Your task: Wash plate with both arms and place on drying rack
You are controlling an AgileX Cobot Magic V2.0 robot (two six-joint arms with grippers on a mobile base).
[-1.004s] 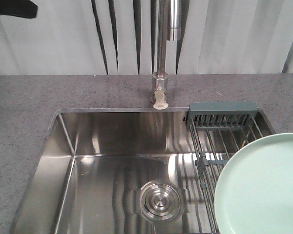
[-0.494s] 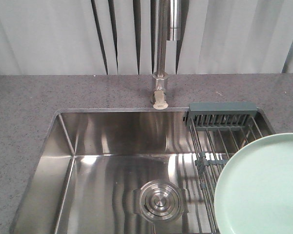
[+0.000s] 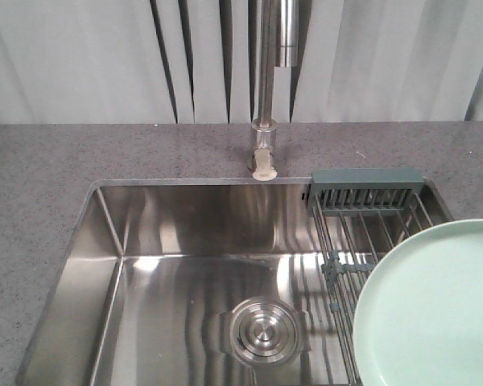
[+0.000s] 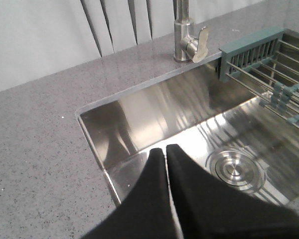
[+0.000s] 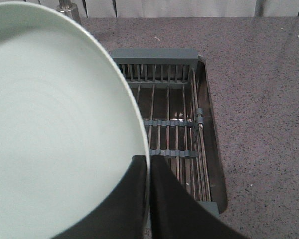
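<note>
Change since earlier: a black shape that hung in the top left corner of the front view a second ago is gone; plate, rack and sink lie as they did then.
Plate: the pale mint-green plate [image 3: 435, 314] fills the lower right of the front view, over the right end of the sink and in front of the rack wires. Its face is plain and matte, with a low raised rim. Whether it touches the wires cannot be told.
Right gripper: the right gripper [image 5: 149, 162] is clamped on the near edge of the plate [image 5: 55, 124], one black finger on each side of the rim.
Left gripper: the left gripper [image 4: 167, 154] has its two flat black fingers pressed together, only a thin seam between them, holding nothing. It hangs over the near left part of the basin.
Drying rack: the drying rack [image 3: 362, 233] spans the right end of the sink, steel wires running front to back with grey-green cross bars. The plate hides its left part in the right wrist view [image 5: 167, 99].
Caddy: the slotted grey-green caddy [image 3: 366, 189] sits at the far end of the rack, against the back wall of the basin.
Sink: the steel sink [image 3: 193, 217] has a round drain [image 3: 262, 330] left of the plate, apart from it.
Faucet: the steel faucet [image 3: 264, 80] stands upright on the counter behind the basin, just left of the caddy; its lever [image 4: 202, 42] points toward the basin.
Counter: a speckled grey counter [image 3: 48, 161] surrounds the sink.
Backdrop: a pale pleated curtain [image 3: 80, 56].
</note>
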